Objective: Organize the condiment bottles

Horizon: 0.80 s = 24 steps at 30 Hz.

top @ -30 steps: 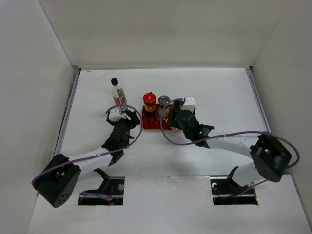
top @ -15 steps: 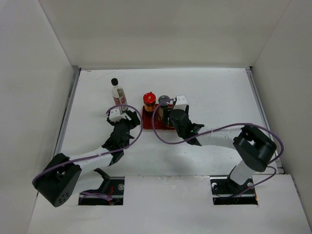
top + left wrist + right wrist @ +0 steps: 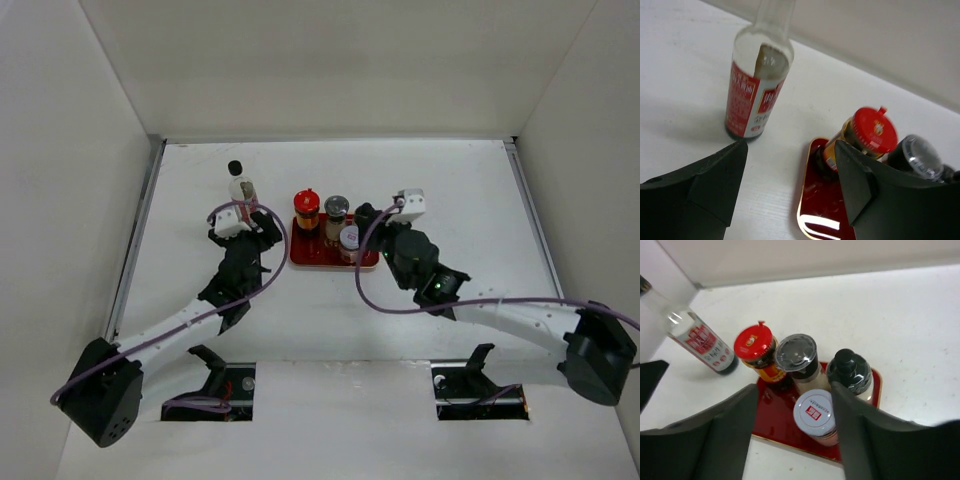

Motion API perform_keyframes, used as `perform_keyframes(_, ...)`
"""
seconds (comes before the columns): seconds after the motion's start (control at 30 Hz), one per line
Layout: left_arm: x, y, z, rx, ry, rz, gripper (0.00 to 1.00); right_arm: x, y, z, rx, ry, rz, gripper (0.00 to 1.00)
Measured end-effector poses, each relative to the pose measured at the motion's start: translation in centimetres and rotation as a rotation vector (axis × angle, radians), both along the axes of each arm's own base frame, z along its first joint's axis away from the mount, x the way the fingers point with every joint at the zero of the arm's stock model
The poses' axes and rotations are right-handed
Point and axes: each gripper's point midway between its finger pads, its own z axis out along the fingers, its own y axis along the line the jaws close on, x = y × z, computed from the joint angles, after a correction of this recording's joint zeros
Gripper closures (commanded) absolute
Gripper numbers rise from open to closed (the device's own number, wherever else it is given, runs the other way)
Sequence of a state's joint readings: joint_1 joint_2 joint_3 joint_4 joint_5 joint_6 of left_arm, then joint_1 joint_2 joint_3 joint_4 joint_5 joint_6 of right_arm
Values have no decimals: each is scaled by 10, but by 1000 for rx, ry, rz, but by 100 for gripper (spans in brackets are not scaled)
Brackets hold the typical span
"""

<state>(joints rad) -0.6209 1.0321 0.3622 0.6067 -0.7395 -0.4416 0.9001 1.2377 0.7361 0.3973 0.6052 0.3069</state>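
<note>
Top external shows a white tabletop [image 3: 450,180], walled on three sides. Left claw [image 3: 790,150] is held apart, empty, with tall clear bottle [image 3: 240,186] standing just ahead. Right claw [image 3: 794,386] is spread, empty, before four jars [image 3: 809,412] packed on red tray [image 3: 310,262]; bare surface is seen to its right.

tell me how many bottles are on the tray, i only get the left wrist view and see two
Observer: Four on the red tray: red-capped jar, silver-lidded jar, black-capped bottle, pale-lidded jar.
Operator: where's the right pincer
Observer: The right pincer hovers open by the tray's right edge, holding nothing.
Operator: tall bottle capped
Observer: Yes, the tall bottle, off the tray, has a black cap.
</note>
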Motion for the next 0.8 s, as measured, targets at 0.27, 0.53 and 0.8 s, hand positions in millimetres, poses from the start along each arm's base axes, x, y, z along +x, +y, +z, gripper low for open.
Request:
perform_keyframes(0.27, 28, 37, 93, 12, -45, 128, 21, -40, -17, -20, 94, 15, 43, 76)
perform_keyframes(0.53, 74, 51, 122, 76, 23, 175, 22, -36, -47, -22, 176, 19, -12, 37)
perform_keyframes(0.8, 96, 56, 70, 189, 214, 168, 29, -41, -33, -25, 209, 48, 65, 28)
